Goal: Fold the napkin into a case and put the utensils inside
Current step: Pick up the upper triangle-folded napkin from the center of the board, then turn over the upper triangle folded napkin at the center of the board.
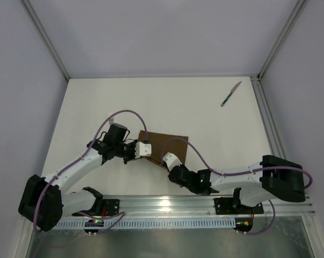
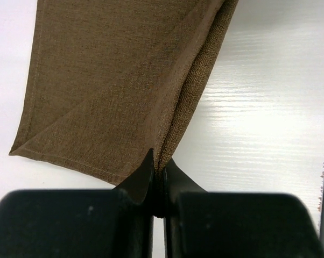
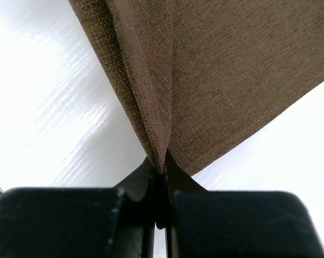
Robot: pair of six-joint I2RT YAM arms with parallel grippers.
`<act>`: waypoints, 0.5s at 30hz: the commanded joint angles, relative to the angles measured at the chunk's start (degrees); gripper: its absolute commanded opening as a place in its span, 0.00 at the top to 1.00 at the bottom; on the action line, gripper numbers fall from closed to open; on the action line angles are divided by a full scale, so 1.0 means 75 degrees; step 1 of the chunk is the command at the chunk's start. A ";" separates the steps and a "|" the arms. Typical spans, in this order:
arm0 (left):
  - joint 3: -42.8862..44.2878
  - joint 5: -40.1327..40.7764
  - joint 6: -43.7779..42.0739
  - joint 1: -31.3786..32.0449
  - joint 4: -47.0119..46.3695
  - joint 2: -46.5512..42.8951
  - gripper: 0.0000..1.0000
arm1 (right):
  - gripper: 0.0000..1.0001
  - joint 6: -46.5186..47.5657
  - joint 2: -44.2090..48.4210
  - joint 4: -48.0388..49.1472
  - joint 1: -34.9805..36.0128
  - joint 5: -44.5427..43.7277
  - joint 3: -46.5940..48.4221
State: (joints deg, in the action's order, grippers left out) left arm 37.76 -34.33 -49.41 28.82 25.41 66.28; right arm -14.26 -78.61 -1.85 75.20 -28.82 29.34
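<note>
The dark brown napkin [image 1: 164, 146] lies folded in the middle of the table. My left gripper [image 1: 147, 149] is shut on its near left corner, the cloth edge pinched between the fingers [image 2: 160, 167]. My right gripper [image 1: 167, 159] is shut on the near right corner [image 3: 161, 161], where the layers bunch into the jaws. The napkin [image 2: 113, 86] spreads away from the left jaws with a diagonal crease, and it [image 3: 232, 70] rises away from the right jaws. A knife [image 1: 231, 93] with a silvery blade and dark handle lies far back right. The fork is mostly hidden by the left arm.
A metal frame rail [image 1: 267, 123] runs along the table's right side. An aluminium rail [image 1: 205, 204] with both arm bases crosses the near edge. Purple cables [image 1: 197, 153] loop over the napkin's near side.
</note>
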 commanded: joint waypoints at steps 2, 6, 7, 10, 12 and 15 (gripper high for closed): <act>0.0707 -0.0251 0.0072 -0.0174 0.0665 -0.0107 1.00 | 0.96 -0.0184 0.0542 -0.0327 0.0040 0.0197 0.0083; 0.1257 0.0053 0.0060 -0.0233 0.1579 -0.0294 1.00 | 0.96 -0.0126 0.1338 -0.0935 0.0040 0.0771 0.0504; 0.1375 0.0216 0.0072 -0.0233 0.2033 -0.0341 1.00 | 0.96 -0.0103 0.1433 -0.1471 0.0028 0.0877 0.0691; 0.1960 0.0509 0.0060 -0.0256 0.3134 -0.0505 1.00 | 0.96 0.0096 0.1726 -0.2514 0.0017 0.1567 0.1558; 0.2487 0.0709 0.0072 -0.0280 0.3676 -0.0599 1.00 | 0.96 0.0190 0.1809 -0.3021 0.0028 0.2036 0.2214; 0.3165 0.1177 0.0165 -0.0280 0.4602 -0.0786 1.00 | 0.96 0.0261 0.1821 -0.3900 0.0017 0.2866 0.3128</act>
State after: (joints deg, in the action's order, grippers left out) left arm 56.03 -29.58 -49.34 27.07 49.25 62.72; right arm -13.50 -66.46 -22.46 75.16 -15.51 45.91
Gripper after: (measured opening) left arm 0.024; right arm 0.051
